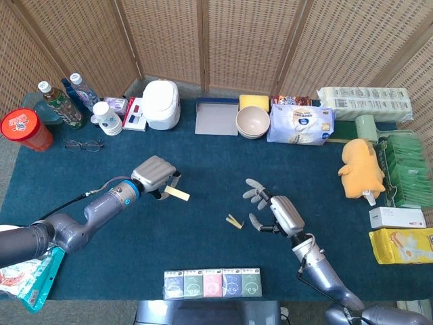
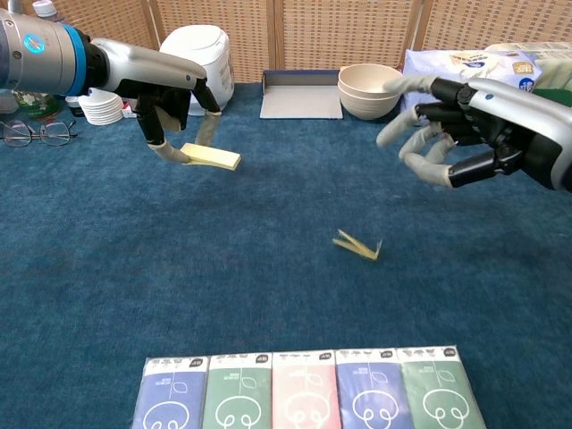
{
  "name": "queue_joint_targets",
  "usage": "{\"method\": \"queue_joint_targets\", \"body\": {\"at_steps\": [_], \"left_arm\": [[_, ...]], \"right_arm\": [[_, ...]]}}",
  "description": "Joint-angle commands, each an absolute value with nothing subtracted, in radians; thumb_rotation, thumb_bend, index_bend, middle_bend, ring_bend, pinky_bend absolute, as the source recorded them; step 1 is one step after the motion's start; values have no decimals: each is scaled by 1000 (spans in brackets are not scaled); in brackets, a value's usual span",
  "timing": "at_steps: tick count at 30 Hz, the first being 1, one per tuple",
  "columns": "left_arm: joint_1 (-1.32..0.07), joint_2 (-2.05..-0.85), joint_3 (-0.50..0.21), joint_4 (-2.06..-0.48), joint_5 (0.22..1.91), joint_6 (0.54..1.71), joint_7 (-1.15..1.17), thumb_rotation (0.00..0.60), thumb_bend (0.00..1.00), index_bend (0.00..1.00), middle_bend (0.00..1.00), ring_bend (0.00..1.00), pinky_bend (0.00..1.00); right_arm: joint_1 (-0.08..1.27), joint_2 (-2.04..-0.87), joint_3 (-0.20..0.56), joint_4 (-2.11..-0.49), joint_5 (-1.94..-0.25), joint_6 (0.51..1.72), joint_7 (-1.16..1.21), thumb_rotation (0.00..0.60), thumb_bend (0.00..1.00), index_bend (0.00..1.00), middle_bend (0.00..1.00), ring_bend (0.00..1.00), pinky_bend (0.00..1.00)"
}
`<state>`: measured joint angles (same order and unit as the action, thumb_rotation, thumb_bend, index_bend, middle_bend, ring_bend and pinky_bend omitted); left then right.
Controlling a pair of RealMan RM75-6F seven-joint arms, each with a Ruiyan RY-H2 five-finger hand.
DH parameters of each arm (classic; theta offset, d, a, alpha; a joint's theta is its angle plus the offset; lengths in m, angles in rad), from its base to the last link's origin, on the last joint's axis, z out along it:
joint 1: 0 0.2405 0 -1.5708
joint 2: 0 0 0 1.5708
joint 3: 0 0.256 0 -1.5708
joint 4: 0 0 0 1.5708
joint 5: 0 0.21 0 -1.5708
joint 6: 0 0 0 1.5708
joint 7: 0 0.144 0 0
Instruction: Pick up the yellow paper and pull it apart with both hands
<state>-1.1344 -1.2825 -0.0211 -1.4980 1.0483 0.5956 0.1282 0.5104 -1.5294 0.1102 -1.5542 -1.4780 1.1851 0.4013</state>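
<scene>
My left hand point(image 1: 157, 177) point(image 2: 170, 112) hovers above the blue cloth at centre left and pinches a flat yellow paper strip point(image 1: 178, 193) point(image 2: 211, 156) by its left end. A smaller crumpled yellow paper piece point(image 1: 234, 221) point(image 2: 357, 245) lies on the cloth between the hands. To its right, raised off the cloth, my right hand point(image 1: 269, 206) point(image 2: 442, 134) has its fingers spread and holds nothing.
A row of coloured tissue packs point(image 1: 213, 283) point(image 2: 308, 391) lies at the near edge. Along the back stand bottles point(image 1: 62, 105), a white cooker point(image 1: 161, 103), a grey tray point(image 1: 216, 117), a bowl point(image 1: 253, 122) and wipes point(image 1: 300, 124). A yellow plush toy point(image 1: 362, 168) and boxes sit right.
</scene>
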Motion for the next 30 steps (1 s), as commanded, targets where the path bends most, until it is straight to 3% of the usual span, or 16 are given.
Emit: {"method": "queue_joint_targets", "body": {"at_steps": [1,5,8,10,12,14,17,30], "left_arm": [[-1136,-1296,-28,-1498,1039,605,150,600,362,566,957,969,1000],[-1143,-1320,-36,-1498,1023,623,195,600,357,538,920,933,1000],[-1147,-1330,-35,-1499,1002,628,227,600,341,459,795,821,968],[-1150,-1332,-33,-1503,982,627,247,600,318,362,661,687,862],[-1151,-1332,-32,-1506,970,628,257,600,300,248,494,517,666],[-1151,-1331,-31,-1511,955,633,271,600,291,169,374,401,549],[-1138,-1323,-36,-1532,938,655,270,600,283,101,256,291,479],[-930,-1131,-11,-1744,1046,896,198,579,267,99,234,261,433]], "right_arm": [[503,-1526,109,-1549,-1482,1195,410,600,460,6,257,242,350],[478,-1515,111,-1544,-1483,1236,413,600,459,2,255,224,344],[463,-1509,113,-1542,-1485,1261,420,600,460,2,255,216,344],[455,-1504,115,-1539,-1485,1270,426,600,459,2,252,210,343],[451,-1501,116,-1537,-1484,1274,429,600,459,3,245,204,332],[447,-1498,117,-1534,-1483,1277,431,600,460,4,243,202,326],[442,-1493,120,-1532,-1480,1281,429,600,460,6,242,202,326],[407,-1427,136,-1560,-1434,1305,252,600,460,49,232,169,317]]}}
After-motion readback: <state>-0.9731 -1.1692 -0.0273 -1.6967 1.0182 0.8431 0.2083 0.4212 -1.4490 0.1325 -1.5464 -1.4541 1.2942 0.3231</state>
